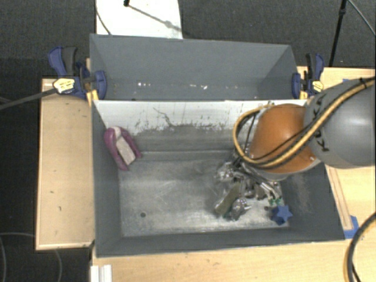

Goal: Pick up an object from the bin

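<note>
A grey metal bin is seen from above. The arm enters from 3 o'clock. Its wrist sits under a rounded orange cover ringed by looped cables. The gripper is low over the bin floor at about 5 o'clock.

A small blue star-shaped piece lies on the floor near the gripper, at its 4 o'clock, and does not touch it. A purple-and-pink block leans against the bin's side at 9 o'clock, well apart from the gripper.

The likely risks are these. The gripper looks set beside the blue piece rather than over it, so closing here would probably catch nothing. A sideways correction could push the light piece into the 5 o'clock corner, where the walls would crowd a grasp. The gripper is already low, so going further down might press metal onto the bin floor.

The fingers blend into the dark metal parts around them, so whether they are apart or together cannot be told. No object can be made out between them, and whether their tips touch the floor is unclear.
</note>
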You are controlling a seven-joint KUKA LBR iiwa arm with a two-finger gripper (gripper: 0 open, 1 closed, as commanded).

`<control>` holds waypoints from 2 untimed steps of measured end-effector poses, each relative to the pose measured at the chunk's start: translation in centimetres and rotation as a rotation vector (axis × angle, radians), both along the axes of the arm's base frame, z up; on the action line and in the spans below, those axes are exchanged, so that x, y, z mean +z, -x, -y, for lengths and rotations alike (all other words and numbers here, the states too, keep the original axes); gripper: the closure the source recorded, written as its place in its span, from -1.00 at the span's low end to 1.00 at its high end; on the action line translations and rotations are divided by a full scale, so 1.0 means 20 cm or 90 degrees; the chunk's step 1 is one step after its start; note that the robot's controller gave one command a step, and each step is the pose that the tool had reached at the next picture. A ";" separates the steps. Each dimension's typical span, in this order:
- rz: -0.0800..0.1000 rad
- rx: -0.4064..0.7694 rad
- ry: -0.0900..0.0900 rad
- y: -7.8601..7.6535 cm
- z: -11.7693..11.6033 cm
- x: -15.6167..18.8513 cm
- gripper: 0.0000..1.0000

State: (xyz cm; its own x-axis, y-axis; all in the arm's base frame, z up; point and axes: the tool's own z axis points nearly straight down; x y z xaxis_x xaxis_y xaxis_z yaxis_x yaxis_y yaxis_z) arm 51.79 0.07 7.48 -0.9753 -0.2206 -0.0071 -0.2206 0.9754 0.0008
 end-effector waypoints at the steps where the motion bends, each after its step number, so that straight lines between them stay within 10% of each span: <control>1: 0.001 -0.005 0.000 0.00 0.00 0.00 -1.00; 2: 0.004 -0.008 -0.002 -0.02 -0.01 0.01 1.00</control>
